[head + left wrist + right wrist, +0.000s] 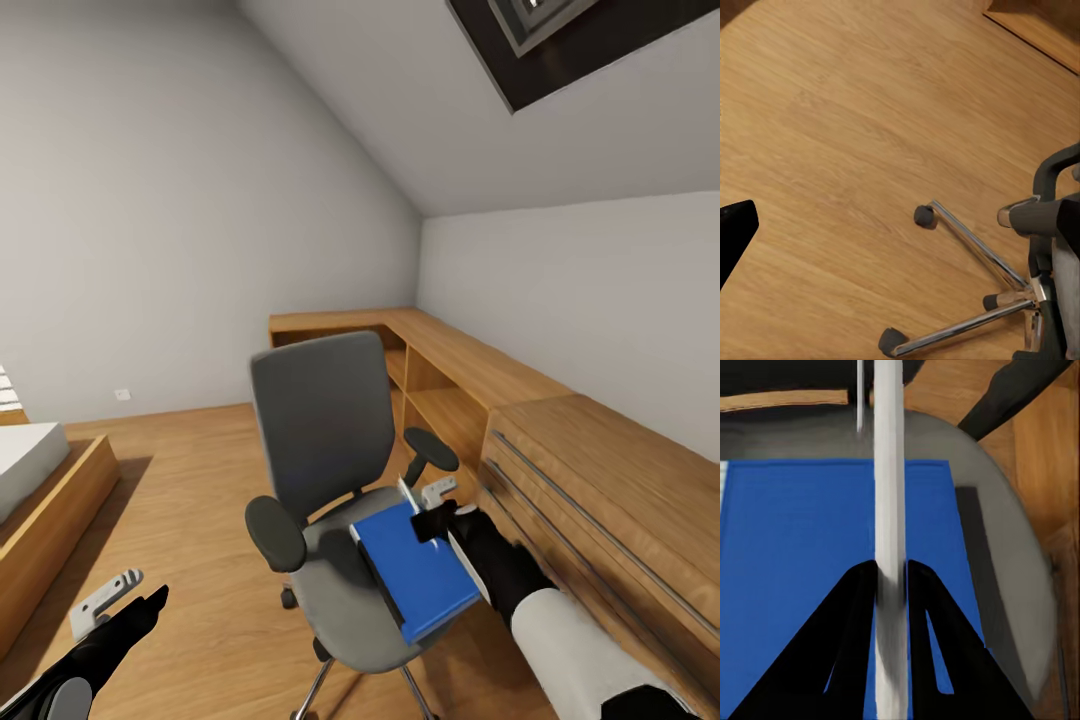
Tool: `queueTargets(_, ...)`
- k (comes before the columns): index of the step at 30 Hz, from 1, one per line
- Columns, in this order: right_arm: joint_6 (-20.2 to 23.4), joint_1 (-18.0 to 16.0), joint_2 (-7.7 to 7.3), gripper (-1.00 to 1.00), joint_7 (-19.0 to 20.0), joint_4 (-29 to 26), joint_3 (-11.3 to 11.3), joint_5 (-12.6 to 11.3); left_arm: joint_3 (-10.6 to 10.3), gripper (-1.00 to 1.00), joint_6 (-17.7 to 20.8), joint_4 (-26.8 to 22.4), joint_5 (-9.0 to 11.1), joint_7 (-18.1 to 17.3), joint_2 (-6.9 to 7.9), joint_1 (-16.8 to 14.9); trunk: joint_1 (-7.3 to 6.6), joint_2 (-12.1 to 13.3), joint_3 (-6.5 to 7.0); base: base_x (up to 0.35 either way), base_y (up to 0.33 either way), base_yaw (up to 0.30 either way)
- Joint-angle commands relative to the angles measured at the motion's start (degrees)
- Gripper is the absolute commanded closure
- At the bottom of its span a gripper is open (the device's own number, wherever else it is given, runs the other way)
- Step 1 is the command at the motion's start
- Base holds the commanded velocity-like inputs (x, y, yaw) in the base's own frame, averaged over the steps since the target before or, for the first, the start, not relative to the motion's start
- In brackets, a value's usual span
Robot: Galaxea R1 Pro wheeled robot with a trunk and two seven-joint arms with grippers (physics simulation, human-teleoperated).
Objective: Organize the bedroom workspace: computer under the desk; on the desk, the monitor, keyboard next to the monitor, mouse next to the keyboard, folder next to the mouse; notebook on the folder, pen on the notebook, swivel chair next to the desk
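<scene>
Wood floor (847,127) — grey sloped walls (150,200)

We saw a light wood chest (610,480) with long steel handles (590,540) by the wall. Next to it stood low wood shelves (430,385) in the corner. A bed (40,490) with a wood frame sat across the room.

The folder (418,575) is lying on the seat of the chair (320,440). The wood chest (610,510) is standing just right of the chair. A bed (40,490) is sitting far left.
</scene>
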Motion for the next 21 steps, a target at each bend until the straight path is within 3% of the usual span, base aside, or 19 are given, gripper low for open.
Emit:
queueTargets(1, 0.6, 2.1, 0.01, 1.00, -1.6, -4.3, 0.0, 0.5, 0.1, -1.00, 0.3, -0.1, 0.6, 0.4, -0.03, 0.0, -0.23, 0.4, 0.12, 0.000, 0.000, 0.000)
queueTargets(5, 2.4, 6.8, 0.04, 1.00, -5.5, -13.2, 0.0, 0.5, 0.1, -1.00, 0.3, -0.1, 0.6, 0.4, -0.03, 0.0, -1.11, 2.0, 0.84, 0.000, 0.000, 0.000)
queueTargets(6, 4.1, 9.1, 0.02, 1.00, -6.7, -17.7, -0.1, 0.5, 0.1, -1.00, 0.3, -0.1, 0.6, 0.4, -0.03, 0.0, -1.33, 2.4, 1.02, 0.000, 0.000, 0.000)
queueTargets(7, 8.4, 13.7, 0.01, 1.00, -8.2, -28.4, -0.1, 0.2, 0.1, -1.00, 0.3, -0.1, 0.6, 0.4, -0.03, 0.0, -1.55, 2.8, 1.20, 0.000, 0.000, 0.000)
queueTargets(9, 10.7, 17.6, 0.00, 1.00, -8.8, -36.5, -0.2, -1.6, 0.1, -1.00, 0.3, -0.1, 0.6, 0.4, -0.03, 0.0, -1.99, 3.6, 1.56, 0.000, 0.000, 0.000)
queueTargets(21, 12.0, 20.6, -0.12, 1.00, -9.1, -43.4, -0.1, -6.6, 0.1, -1.00, 0.5, -0.1, 0.6, 0.4, -0.03, 0.0, -4.62, 8.4, 3.71, 0.000, 0.000, 0.000)
